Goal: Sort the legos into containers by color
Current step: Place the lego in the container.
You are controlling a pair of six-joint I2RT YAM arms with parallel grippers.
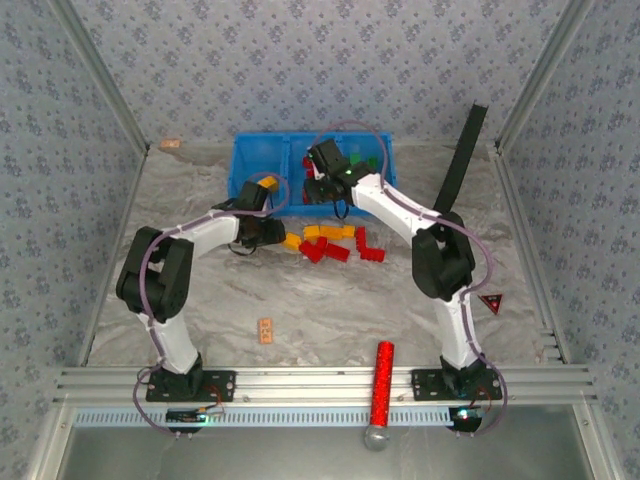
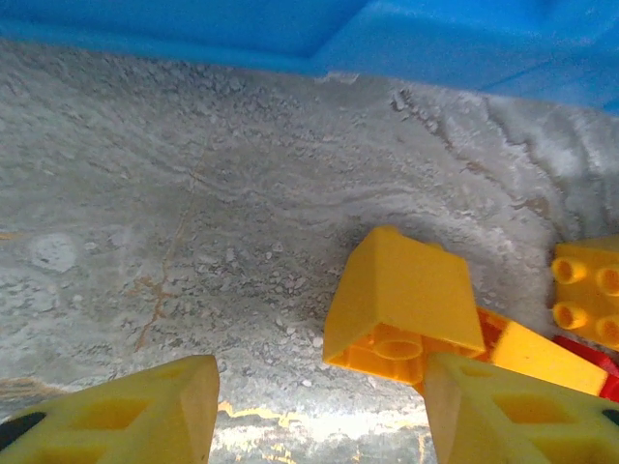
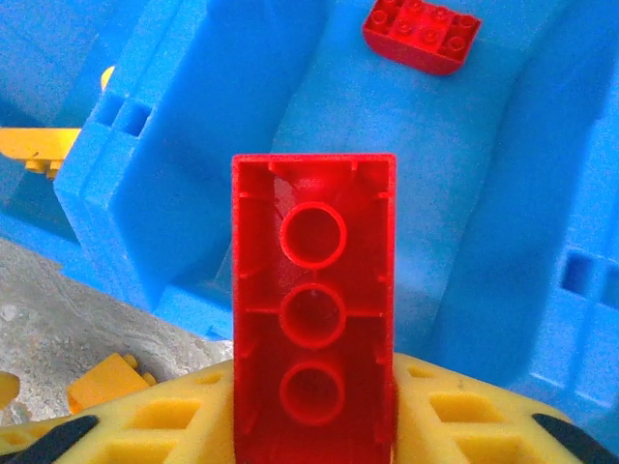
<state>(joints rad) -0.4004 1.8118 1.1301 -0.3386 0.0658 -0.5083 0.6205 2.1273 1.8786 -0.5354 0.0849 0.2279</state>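
Table [image 1: 330, 300] w/ blue containers [image 1: 262, 160] at 12 o'clock. R gripper [image 3: 314, 420] over them, clamped on red lego [image 3: 312, 290] (hollow underside to cam). L gripper [image 2: 324, 425] jaws apart, nothing between; yellow lego [image 2: 401, 290] at its 1 o'clock. Loose legos [image 1: 335, 245] mid-table.

From above, the right arm [image 1: 385, 205] covers much of the middle and right bins of the containers [image 1: 255, 160], hiding what lies there. The marks on the tan block [image 1: 265, 329] near the counter's front edge are too small to read. In the right wrist view, the red brick [image 3: 313, 290] in the right gripper [image 3: 313, 420] runs off the bottom edge. In the left wrist view, a studded yellow brick [image 2: 588, 290] is cut by the right edge, and a red piece [image 2: 595, 360] below it is mostly hidden.
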